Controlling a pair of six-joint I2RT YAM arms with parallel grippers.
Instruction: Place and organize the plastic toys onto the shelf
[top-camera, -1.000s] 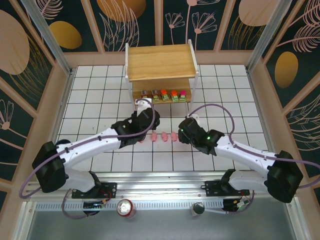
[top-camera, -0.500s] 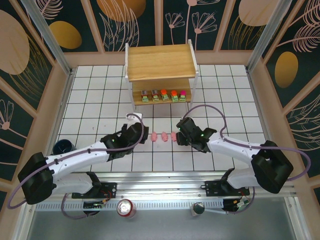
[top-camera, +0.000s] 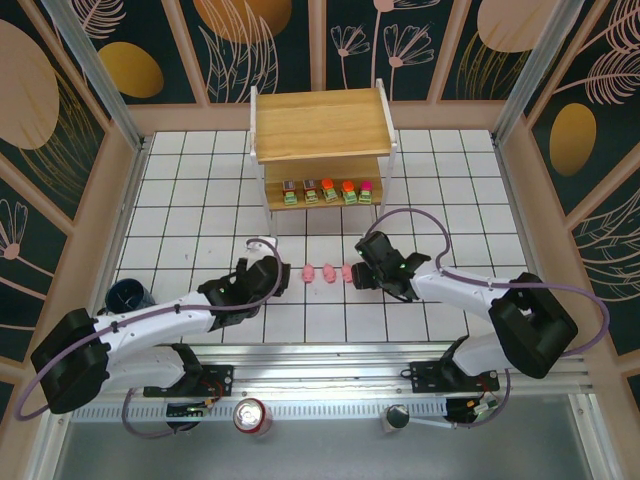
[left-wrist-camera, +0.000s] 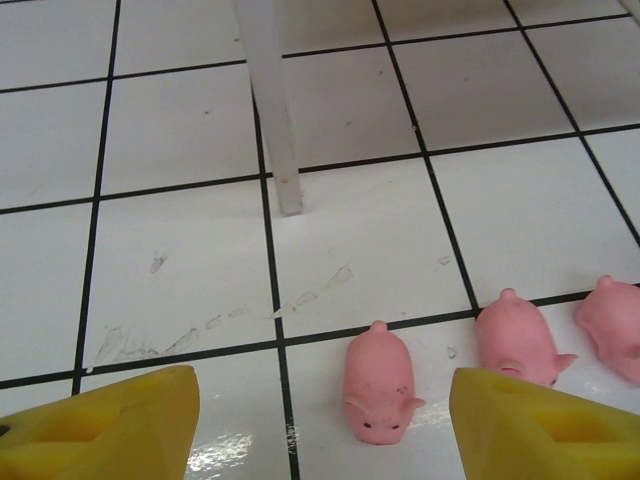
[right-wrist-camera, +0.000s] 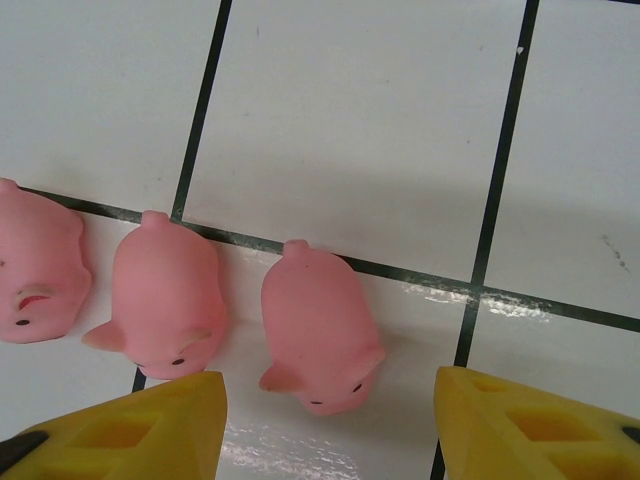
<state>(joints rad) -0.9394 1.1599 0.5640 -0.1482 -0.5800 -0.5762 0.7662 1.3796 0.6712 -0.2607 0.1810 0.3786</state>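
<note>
A row of pink pig toys (top-camera: 327, 272) lies on the white tiled floor in front of the shelf (top-camera: 320, 125). Five blocky toys (top-camera: 328, 190) with green bases stand on the shelf's lower board. My left gripper (top-camera: 283, 273) is at the row's left end, open, and its yellow fingers (left-wrist-camera: 100, 425) straddle the leftmost pig (left-wrist-camera: 380, 395) without touching it; my left gripper (left-wrist-camera: 325, 430) hangs well above it. My right gripper (top-camera: 358, 269) is at the right end, also open. In the right wrist view my right gripper (right-wrist-camera: 330, 425) frames the rightmost pig (right-wrist-camera: 320, 325), and the pads stand apart from it.
A white shelf leg (left-wrist-camera: 272, 110) stands just beyond the left pig. Two more pigs (right-wrist-camera: 165, 305) lie close beside the right one. A dark blue mug (top-camera: 128, 293) sits at the left wall and a red can (top-camera: 251, 416) on the front rail.
My left arm has drawn back from the shelf's lower board down to the left end of the pig row. Both grippers have opened wider; the right one has shifted slightly toward the pigs.
</note>
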